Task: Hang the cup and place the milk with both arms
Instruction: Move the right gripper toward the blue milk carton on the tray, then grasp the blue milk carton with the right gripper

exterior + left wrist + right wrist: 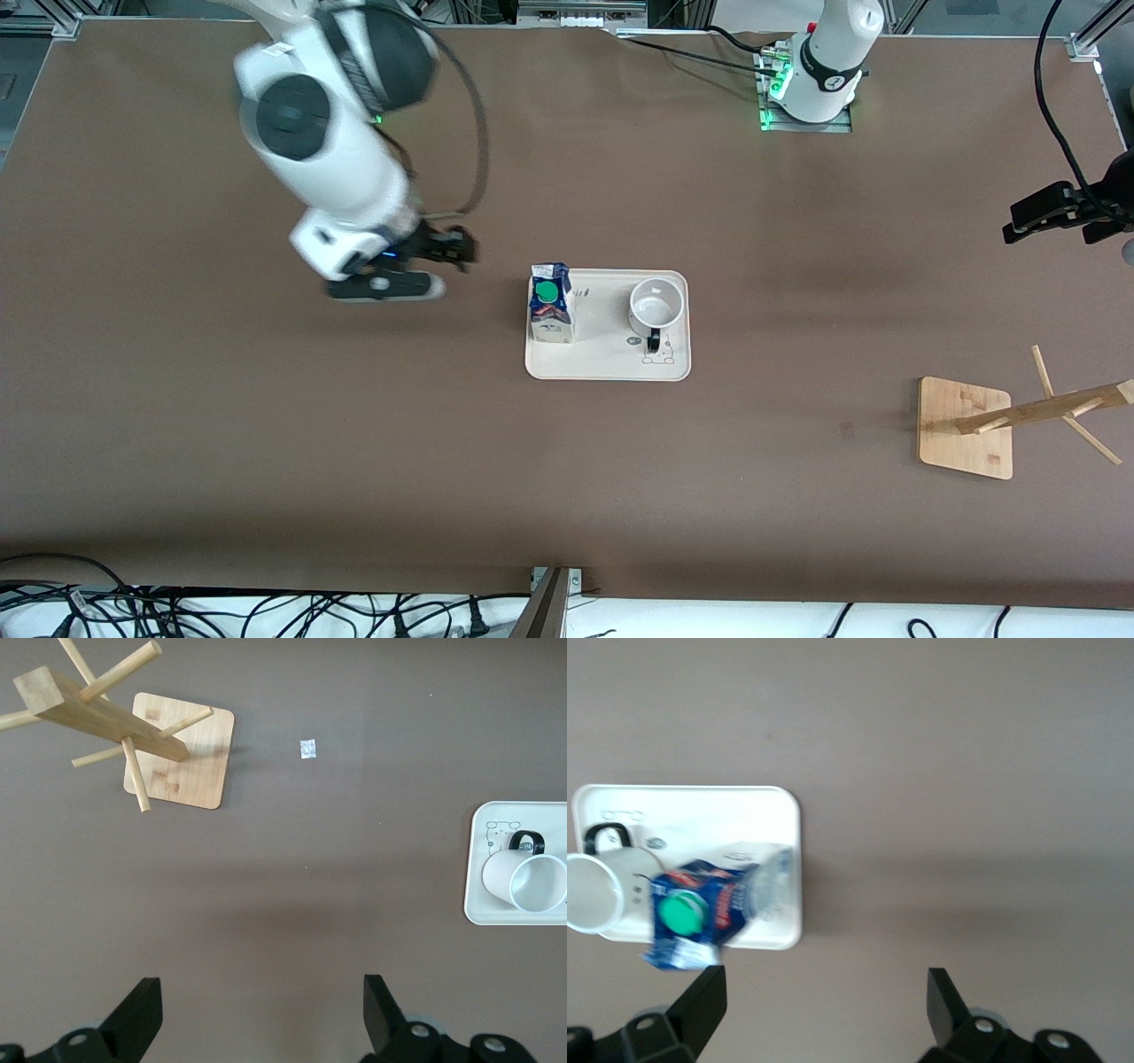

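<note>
The white cup (656,306) stands upright on a cream tray (602,356) mid-table, with its black handle toward the front camera. The milk (550,301) stands on the same tray at the right arm's end, green cap up. My right gripper (446,250) is open and empty over bare table, beside the tray toward the right arm's end. Its wrist view shows the milk (700,904), the cup (594,890) and the tray (726,811). My left gripper (1035,218) is open and empty over the table's left-arm end. Its wrist view shows the cup (527,879).
A wooden cup rack (1019,416) with several pegs stands on a square base near the left arm's end, nearer the front camera than the tray. It also shows in the left wrist view (115,718). A small scrap (307,749) lies between rack and tray.
</note>
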Robot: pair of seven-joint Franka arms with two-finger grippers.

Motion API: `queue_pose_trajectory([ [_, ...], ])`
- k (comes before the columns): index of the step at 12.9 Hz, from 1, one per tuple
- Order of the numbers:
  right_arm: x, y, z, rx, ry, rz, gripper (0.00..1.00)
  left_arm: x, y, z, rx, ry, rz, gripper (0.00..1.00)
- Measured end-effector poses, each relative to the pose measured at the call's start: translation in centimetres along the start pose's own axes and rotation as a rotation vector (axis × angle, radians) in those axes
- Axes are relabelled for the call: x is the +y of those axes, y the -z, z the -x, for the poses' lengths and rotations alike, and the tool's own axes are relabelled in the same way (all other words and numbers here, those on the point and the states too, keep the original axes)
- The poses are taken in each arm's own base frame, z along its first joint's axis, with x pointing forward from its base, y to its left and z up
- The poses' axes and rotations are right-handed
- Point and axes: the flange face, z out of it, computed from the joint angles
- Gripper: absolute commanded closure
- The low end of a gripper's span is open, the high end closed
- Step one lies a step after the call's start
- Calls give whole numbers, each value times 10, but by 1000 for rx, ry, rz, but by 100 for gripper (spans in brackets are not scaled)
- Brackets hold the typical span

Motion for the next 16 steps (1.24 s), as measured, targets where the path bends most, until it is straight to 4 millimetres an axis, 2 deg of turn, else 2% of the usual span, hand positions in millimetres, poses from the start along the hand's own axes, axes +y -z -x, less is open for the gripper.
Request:
queue_pose_trajectory([
  [1,-25,-23,5,13,-32,-12,0,0,0,0,0,0,0,0],
  [3,-62,-62,16,27,-81,-24,0,0,0,0,0,0,1,0],
  [6,-90,-98,31,16,-132,-15,0,-1,0,0,0,1,1,0],
  [7,-98,-105,36,19,-131,-18,0,0,0,0,0,1,1,0],
  [8,-105,-111,40,26,-126,-23,5,0,0,0,0,0,1,0],
  [11,-110,-127,41,30,-125,-22,58,4,0,0,0,-7,1,0],
  [12,-108,-129,39,33,-128,-20,62,4,0,0,0,-7,1,0],
  [16,-101,-115,27,52,-140,-28,63,5,0,0,0,-8,1,0],
])
